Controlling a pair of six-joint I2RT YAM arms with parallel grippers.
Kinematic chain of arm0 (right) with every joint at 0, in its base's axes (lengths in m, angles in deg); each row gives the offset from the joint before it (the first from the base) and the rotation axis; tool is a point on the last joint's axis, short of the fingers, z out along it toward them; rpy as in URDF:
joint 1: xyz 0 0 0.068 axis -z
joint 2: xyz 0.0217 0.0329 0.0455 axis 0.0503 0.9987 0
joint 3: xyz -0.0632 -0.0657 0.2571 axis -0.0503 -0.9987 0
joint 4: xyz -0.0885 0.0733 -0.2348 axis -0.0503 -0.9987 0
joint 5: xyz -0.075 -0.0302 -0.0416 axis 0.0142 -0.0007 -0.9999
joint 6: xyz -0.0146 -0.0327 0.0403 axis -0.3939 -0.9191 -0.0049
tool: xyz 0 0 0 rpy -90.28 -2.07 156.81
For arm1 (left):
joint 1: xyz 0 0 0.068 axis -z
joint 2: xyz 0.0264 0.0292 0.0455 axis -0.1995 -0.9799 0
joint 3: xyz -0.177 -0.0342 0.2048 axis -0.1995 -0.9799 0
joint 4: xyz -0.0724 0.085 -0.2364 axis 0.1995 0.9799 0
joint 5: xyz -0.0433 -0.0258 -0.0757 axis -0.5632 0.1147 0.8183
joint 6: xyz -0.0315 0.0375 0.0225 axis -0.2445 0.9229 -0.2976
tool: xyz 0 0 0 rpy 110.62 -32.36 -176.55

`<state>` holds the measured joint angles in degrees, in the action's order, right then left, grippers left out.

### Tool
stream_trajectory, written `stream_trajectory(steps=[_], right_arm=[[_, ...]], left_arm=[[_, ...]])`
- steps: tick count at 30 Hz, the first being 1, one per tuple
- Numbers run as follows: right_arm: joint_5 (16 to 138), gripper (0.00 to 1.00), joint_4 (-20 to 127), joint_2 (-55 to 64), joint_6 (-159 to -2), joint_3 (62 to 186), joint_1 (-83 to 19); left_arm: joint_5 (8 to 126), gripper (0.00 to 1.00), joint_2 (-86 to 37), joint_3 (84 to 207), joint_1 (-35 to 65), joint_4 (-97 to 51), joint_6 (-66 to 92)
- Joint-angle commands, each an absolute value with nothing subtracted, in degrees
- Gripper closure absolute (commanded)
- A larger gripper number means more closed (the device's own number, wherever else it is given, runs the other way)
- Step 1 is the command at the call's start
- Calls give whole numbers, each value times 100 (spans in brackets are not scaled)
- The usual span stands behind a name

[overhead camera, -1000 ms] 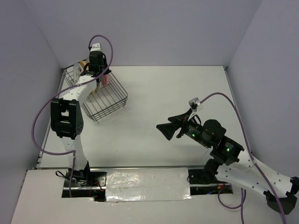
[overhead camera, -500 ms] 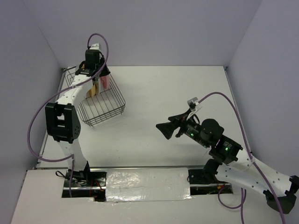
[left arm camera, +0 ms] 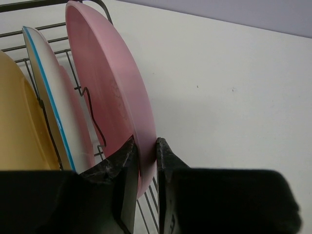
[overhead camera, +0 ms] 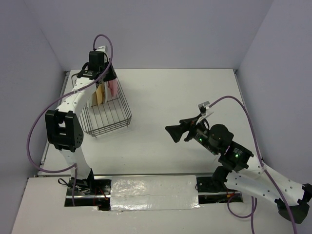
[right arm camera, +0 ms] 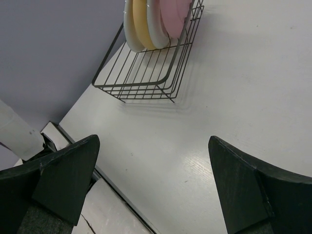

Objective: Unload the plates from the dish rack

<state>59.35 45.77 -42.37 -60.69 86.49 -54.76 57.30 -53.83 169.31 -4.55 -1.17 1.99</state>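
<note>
at least 4 plates (right arm camera: 155, 24), 1 dish rack (right arm camera: 141, 73)

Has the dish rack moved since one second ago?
Yes. The dish rack has swung: its near end now lies farther from the table back-left corner and closer to the near edge.

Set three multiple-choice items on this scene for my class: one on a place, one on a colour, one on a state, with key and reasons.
1. Where is the pink plate? A upright in the dish rack; B flat beside it; C under it.
2. What colour is the plate the left gripper pinches? A yellow; B pink; C green.
3. The right gripper is: A shut on a plate; B shut on wire; C open, empty.
Key: 1A, it stands on edge among the wires; 2B, the jaws clamp a pink rim; 3C, its jaws stand wide apart, holding nothing.
</note>
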Motion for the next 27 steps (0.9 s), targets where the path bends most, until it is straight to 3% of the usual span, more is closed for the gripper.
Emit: stream_trajectory(steps=[1, 13, 27], right_arm=[[5772, 0, 4663, -4369, -6185, 8895, -5491], [5860, 0, 4611, -4431, -6168, 8930, -5491], [6010, 0, 4619, -4475, -6141, 8930, -5491]], left_arm=[[5504, 100, -5083, 17684, -544, -1460, 180], [6434, 100, -5110, 17420, -1133, -2225, -506], [6753, 100, -5531, 18410, -976, -1515, -227]])
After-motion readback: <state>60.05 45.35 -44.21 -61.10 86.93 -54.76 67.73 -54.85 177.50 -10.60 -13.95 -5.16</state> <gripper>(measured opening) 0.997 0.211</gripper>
